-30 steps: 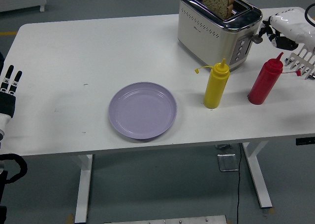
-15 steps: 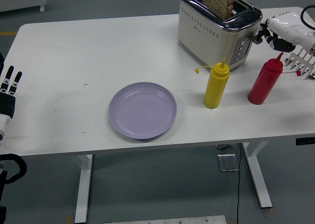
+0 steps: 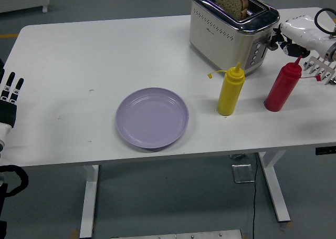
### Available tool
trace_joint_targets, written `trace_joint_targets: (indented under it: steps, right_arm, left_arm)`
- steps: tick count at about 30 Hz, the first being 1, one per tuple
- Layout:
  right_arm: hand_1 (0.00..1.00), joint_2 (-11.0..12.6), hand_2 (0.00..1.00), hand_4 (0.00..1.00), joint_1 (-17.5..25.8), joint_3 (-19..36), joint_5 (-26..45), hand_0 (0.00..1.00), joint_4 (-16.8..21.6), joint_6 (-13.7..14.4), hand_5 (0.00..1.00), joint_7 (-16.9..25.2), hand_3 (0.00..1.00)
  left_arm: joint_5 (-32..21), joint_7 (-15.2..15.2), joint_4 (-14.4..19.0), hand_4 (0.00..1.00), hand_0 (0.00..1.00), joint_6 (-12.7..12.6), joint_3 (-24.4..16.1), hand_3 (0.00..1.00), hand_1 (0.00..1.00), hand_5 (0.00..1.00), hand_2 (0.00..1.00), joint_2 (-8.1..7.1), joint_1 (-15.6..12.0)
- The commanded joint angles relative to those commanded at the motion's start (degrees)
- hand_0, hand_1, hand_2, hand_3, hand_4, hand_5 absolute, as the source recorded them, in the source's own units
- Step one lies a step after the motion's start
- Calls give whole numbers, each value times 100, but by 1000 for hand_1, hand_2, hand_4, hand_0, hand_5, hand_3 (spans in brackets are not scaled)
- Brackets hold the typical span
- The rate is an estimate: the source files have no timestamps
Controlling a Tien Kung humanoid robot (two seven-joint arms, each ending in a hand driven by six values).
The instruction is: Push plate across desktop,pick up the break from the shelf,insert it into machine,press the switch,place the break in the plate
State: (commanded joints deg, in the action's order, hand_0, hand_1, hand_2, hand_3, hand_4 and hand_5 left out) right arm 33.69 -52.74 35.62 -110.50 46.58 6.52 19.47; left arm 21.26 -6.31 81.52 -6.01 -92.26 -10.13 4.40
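Head view: the toaster [image 3: 231,31] is standing at the table's [image 3: 105,55] far right, with a slice of bread [image 3: 233,0] sitting in its top slot, most of the slice sunk in and only the rounded upper part showing above the rim. The right hand [image 3: 294,37] is reaching in from the right edge, its white back facing up and its dark fingers [image 3: 277,38] pointing at the toaster's right end, at the lever there; the fingers are touching or nearly touching that end, and I cannot tell whether they are curled or spread. A white rack [image 3: 321,68] is lying just below that hand, near the table's right edge.

A red bottle [image 3: 282,86] is standing in front of the hand, its tip just under the wrist, and a yellow bottle [image 3: 231,90] is standing to its left, in front of the toaster. The two bottles are apart from each other.

The purple plate [image 3: 152,117] is lying empty near the table's front edge, left of the yellow bottle and well apart from the toaster.

The left hand [image 3: 9,94] is resting at the picture's left edge, at the table's left end, its fingers lying straight and relaxed, holding nothing
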Motion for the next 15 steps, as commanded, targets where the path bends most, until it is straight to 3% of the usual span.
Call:
trace_joint_targets:
  steps: [15]
  right_arm:
    - [360, -84, 571, 2, -7, -73, -28, 393, -152, -74, 2, -14, 507]
  left_arm:
    - [2, 4, -6, 606, 816, 0, -11, 802, 870, 998, 943, -6, -4]
